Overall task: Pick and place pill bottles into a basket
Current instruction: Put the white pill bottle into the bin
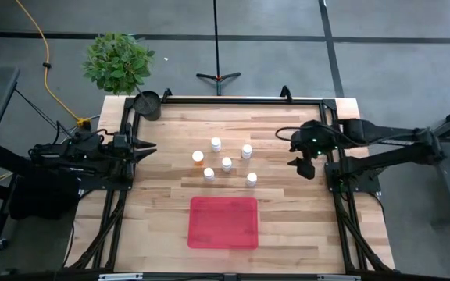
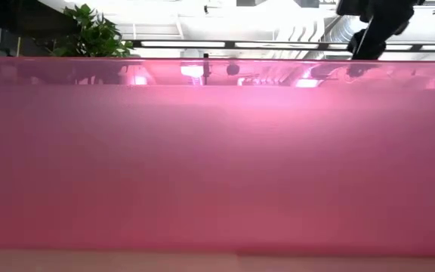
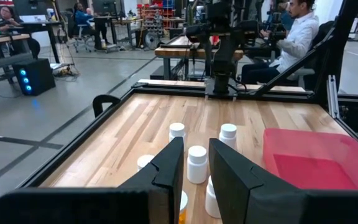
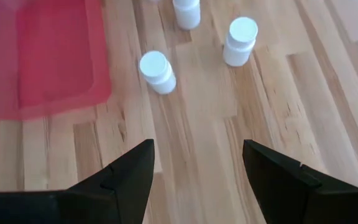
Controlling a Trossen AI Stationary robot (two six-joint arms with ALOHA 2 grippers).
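Note:
Six small pill bottles with white caps stand upright on the wood table in a loose cluster (image 1: pixel 226 164); the leftmost one (image 1: pixel 198 158) shows an orange body. The red tray (image 1: pixel 223 222) lies flat nearer the front edge. My left gripper (image 1: pixel 150 148) waits at the table's left edge, fingers narrowly apart, level and pointing at the cluster (image 3: pixel 197 163). My right gripper (image 1: pixel 297 154) hovers above the table to the right of the cluster, partly open and empty. Its wrist view (image 4: pixel 197 155) looks down on three bottles (image 4: pixel 156 70) and the tray's corner (image 4: pixel 42 56).
A dark round pot (image 1: pixel 148 104) stands at the table's far left corner, with a green plant (image 1: pixel 118 61) growing in it. The tray's red wall (image 2: pixel 217 166) fills the low view. People sit at desks beyond the table (image 3: pixel 294 37).

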